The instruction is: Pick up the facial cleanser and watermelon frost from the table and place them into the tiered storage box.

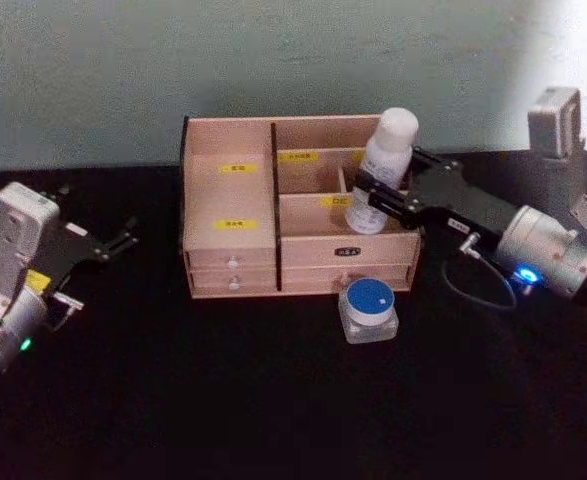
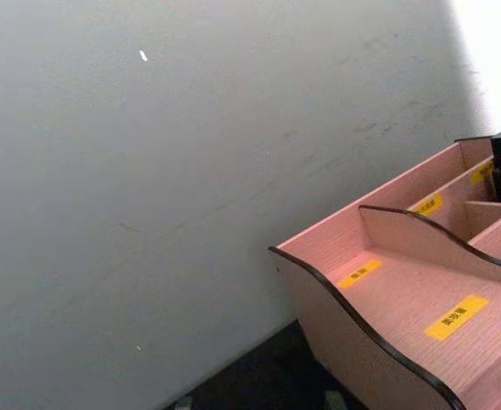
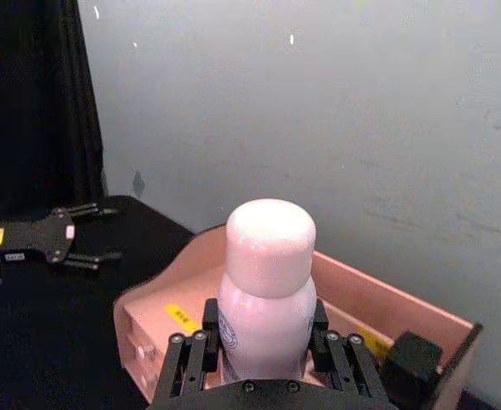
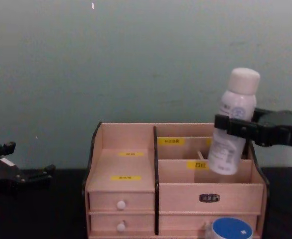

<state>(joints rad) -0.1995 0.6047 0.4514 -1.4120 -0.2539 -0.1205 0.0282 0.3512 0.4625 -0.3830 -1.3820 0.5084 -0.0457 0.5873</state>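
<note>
1 of 2 items is in hand.

Head view: the right end effector (image 1: 376, 198) is pinching the facial cleanser (image 1: 385, 160) around its lower body. It is holding the bottle over the right-hand middle compartment of the tiered storage box (image 1: 231, 255). A blue-lidded jar (image 1: 369, 308), likely the watermelon frost, is sitting on the table (image 1: 223, 400) just in front of the box. The left end effector (image 1: 101, 262) is idling well off to the left, fingers spread.

Left wrist view: the camera is facing the box's curved left wall (image 2: 335, 299) and its yellow labels (image 2: 456, 315).

Right wrist view: 2 fingers (image 3: 200, 342) are pressing on either side of the bottle (image 3: 267, 290), cap up, with the box below.

Chest view: the bottle (image 4: 233, 122) is tilting, cap leaning toward the robot's right and base low beside the middle tier's front wall. I cannot tell whether the base is touching the compartment floor.

Judgement:
- The bottle looks tall and narrow, so it is likely to tip. Bringing it upright before lowering is the safer course.
- The base should be going down between the compartment walls, not onto an edge.
- The fingers should be spreading only once the base is seated.
- The end effector should then be lifting straight up so it is not dragging the bottle over.
</note>
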